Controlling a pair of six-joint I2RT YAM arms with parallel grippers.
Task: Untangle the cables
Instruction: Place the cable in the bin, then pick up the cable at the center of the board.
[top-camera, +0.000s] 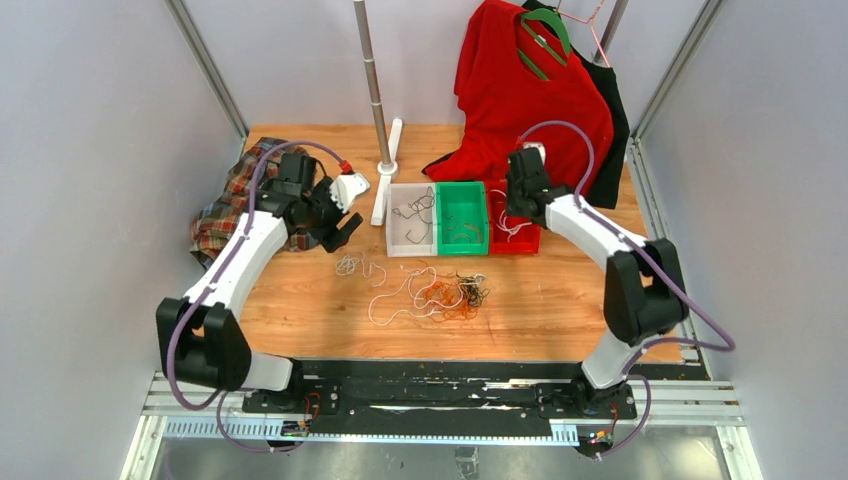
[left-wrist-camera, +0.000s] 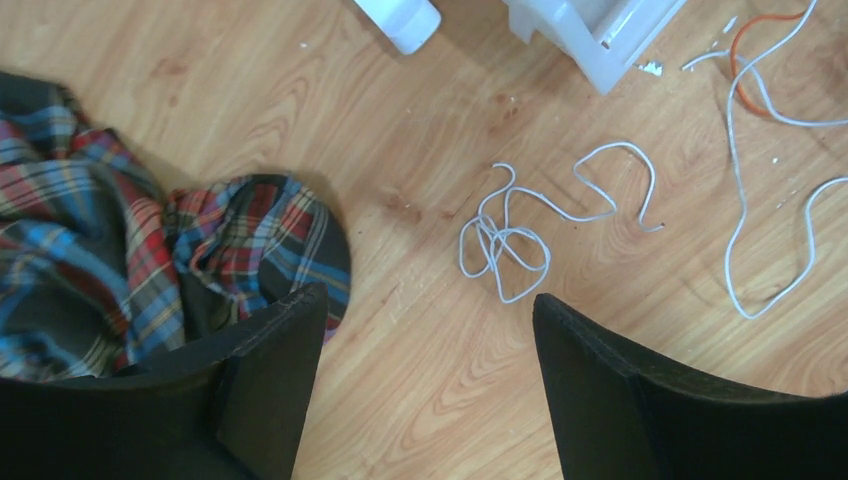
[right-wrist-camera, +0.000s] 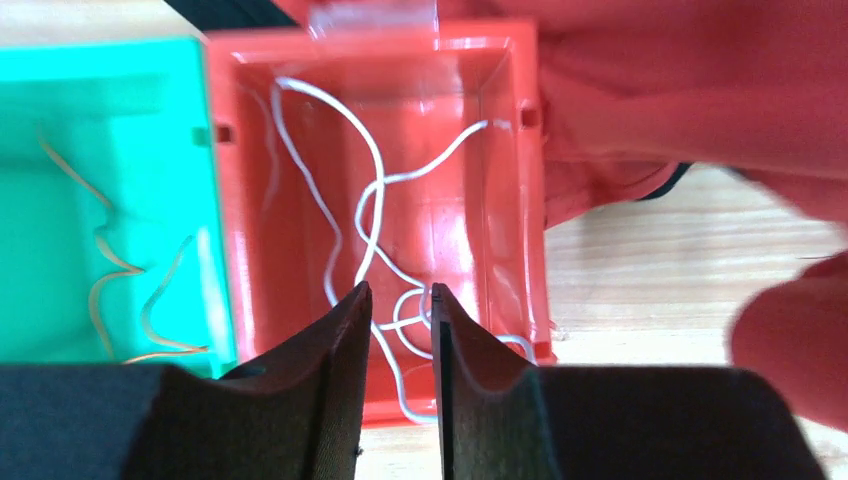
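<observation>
Right fingers (right-wrist-camera: 340, 350): narrow slot between them, nothing pinched that I can see. The right gripper (right-wrist-camera: 400, 292) hangs over the red bin (right-wrist-camera: 450, 220). A white cable (right-wrist-camera: 375, 190) lies looped on that bin's floor, and one loop shows through the slot.

Green bin (right-wrist-camera: 150, 120), touching the red one on its left, holds an orange-brown cable (right-wrist-camera: 143, 310). The clear bin (top-camera: 400, 190), left again, holds thin dark cables (top-camera: 412, 212) (how many, I cannot tell). The three bins sit in a row at mid-table.

Left fingers (left-wrist-camera: 280, 350): spread wide, holding nothing. The left gripper (left-wrist-camera: 428, 300) hovers above the table (left-wrist-camera: 400, 130), over a small white cable (left-wrist-camera: 505, 245) that lies loose on its own. A plaid cloth (left-wrist-camera: 100, 250) is bunched just left of the fingers.

The main tangle (top-camera: 445, 293) of white, orange and black strands is on the table, near of the bins and right of the small white cable.
</observation>
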